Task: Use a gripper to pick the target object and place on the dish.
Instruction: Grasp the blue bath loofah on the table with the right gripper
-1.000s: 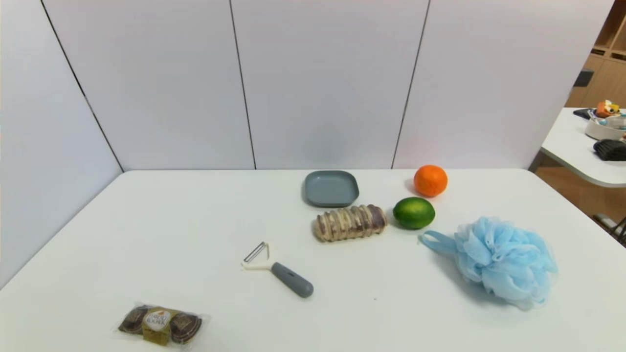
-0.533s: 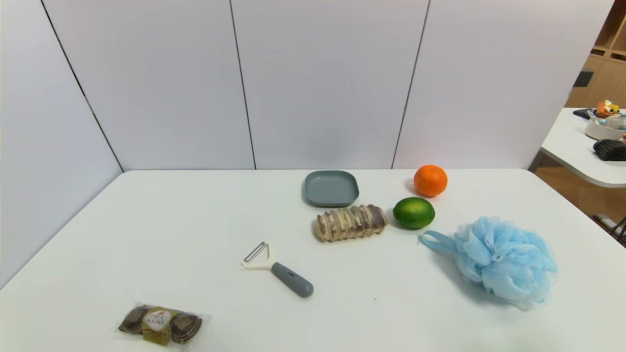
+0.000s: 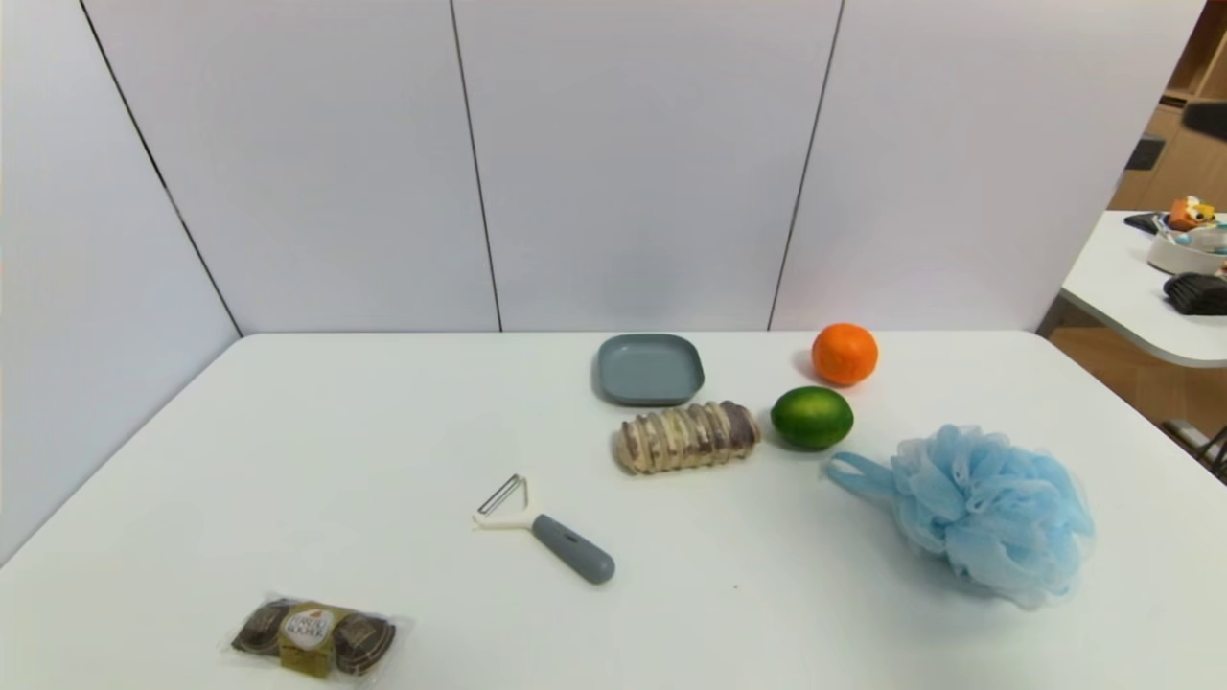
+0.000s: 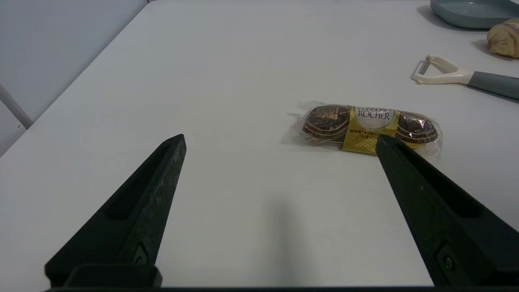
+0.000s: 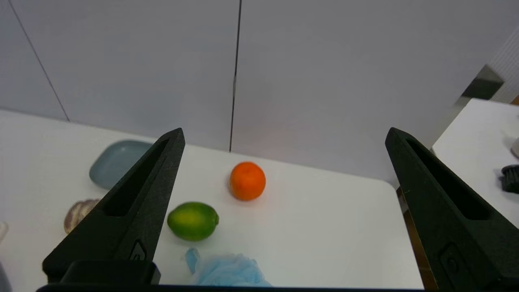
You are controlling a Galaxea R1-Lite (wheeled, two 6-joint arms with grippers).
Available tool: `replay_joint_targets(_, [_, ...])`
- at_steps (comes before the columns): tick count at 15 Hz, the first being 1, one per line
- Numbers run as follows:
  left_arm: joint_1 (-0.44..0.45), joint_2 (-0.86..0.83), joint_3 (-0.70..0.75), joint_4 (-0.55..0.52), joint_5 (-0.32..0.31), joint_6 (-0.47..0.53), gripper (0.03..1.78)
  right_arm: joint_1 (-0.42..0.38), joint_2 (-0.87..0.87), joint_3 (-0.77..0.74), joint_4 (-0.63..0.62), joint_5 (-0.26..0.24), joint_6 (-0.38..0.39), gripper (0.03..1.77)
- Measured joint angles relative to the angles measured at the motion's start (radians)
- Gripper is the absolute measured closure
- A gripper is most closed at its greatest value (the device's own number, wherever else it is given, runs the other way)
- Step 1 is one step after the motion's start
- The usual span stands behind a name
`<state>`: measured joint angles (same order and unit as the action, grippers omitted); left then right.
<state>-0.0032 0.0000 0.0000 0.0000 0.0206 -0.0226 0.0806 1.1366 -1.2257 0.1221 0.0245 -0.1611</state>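
Right pincer [image 5: 284, 138] spread wide, empty, above the pouf [image 5: 229, 271]; left pincer [image 4: 279, 140] spread too.

Fluffy light blue mesh bath pouf [image 3: 992, 513], loop strap [image 3: 856, 475] extended flat toward table centre. Resting on white table [image 3: 383, 431] at right side, nearest of the right-hand items, uncompressed, nothing touching it; only its upper edge visible in right wrist view. Small grey-blue square dish [image 3: 649, 369], rounded corners, raised rim, lying flat and empty near far table edge, well apart from pouf.
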Motion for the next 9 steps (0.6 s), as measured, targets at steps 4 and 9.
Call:
replay_joint_targets(4, [0.000, 0.000, 0.000, 0.000, 0.000, 0.000, 0.12, 0.012, 0.128, -0.127, 0.420, 0.001, -0.041, 0.09])
replay_joint_targets(9, [0.000, 0.000, 0.000, 0.000, 0.000, 0.000, 0.12, 0.009, 0.242, -0.261, 0.811, 0.035, -0.047, 0.09])
